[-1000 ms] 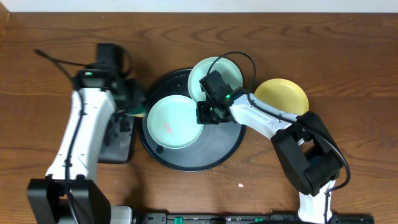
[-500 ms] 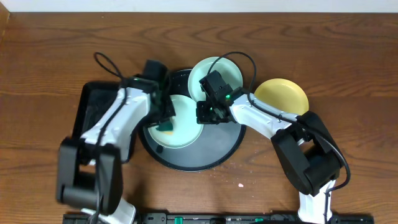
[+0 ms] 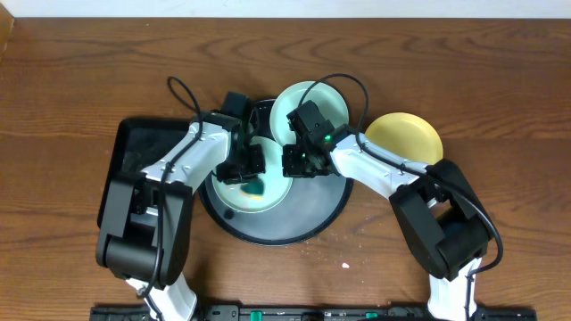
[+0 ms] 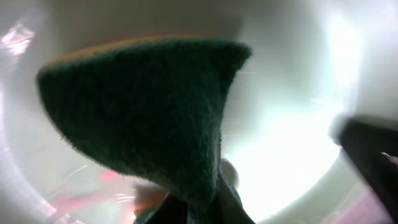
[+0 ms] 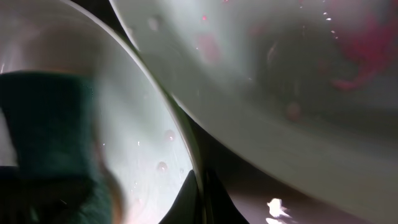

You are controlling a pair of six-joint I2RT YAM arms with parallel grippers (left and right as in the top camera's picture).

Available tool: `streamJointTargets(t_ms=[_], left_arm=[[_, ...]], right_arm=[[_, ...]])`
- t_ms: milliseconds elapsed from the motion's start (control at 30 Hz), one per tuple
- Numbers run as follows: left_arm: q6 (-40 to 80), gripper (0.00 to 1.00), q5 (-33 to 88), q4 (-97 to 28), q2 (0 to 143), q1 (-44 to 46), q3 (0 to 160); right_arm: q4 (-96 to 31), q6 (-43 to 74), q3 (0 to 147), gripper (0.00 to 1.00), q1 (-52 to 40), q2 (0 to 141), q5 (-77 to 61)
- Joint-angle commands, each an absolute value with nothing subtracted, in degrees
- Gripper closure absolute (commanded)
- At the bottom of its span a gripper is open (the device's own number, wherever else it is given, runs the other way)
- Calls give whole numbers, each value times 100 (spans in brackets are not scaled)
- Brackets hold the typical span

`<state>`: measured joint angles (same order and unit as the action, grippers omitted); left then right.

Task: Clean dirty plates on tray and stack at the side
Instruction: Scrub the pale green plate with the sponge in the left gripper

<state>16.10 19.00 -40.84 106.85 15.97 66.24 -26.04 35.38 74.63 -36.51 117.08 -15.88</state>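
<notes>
The brown wooden desk [image 3: 500, 71] carries, at centre frame, a large round black tray [image 3: 312, 218] holding a round mint plastic plate [image 3: 234, 192], its right rim pinched by the right claw [image 3: 294, 163], the left claw [image 3: 252, 174] pressing a gripped dark-green sponge [image 3: 253, 188] onto it.

Both arms crowd the tray's [image 3: 323, 203] far half. The left gripper [image 3: 252, 176] presses its sponge [image 3: 254, 188] onto the front mint plate [image 3: 234, 198], and the right gripper [image 3: 297, 167] pinches that plate's right rim. The 2nd mint plate [image 3: 287, 102] blocks the far rim. Only the tray's near-right floor lies bare.
</notes>
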Motion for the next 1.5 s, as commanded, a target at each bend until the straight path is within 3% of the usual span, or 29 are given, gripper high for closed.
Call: streamJointTargets(t_ms=[0,133,300,700,900,1100,1333,1467], left_arm=[[449,93,3061,-3959,10919,1678,6565],[1332,93,2257,-3900,10919,1557,6565],[3787,93,-366,-4589,10888,1372,6578],[3865,93,-683,-5015,10875,1461,6595],[3975,93,-1629,-5253,10875,1457,6608],[3000,92,-593,-4724,10875,1459,6626],[578,93,2720,-3795,10875,1459,6632],[495,93,2998,-3406,10875,1450,6635]], right_arm=[[-2611,3592,7500,99,-3614,11799,-1551],[-2611,3592,7500,99,-3614,11799,-1551],[-2613,3590,7500,99,-3614,11799,-1551],[-2611,3590,7500,99,-3614,11799,-1551],[-2611,3590,7500,99,-3614,11799,-1551],[-2613,3592,7500,99,-3614,11799,-1551],[-2611,3592,7500,99,-3607,11799,-1575],[-2615,3590,7500,99,-3607,11799,-1573]])
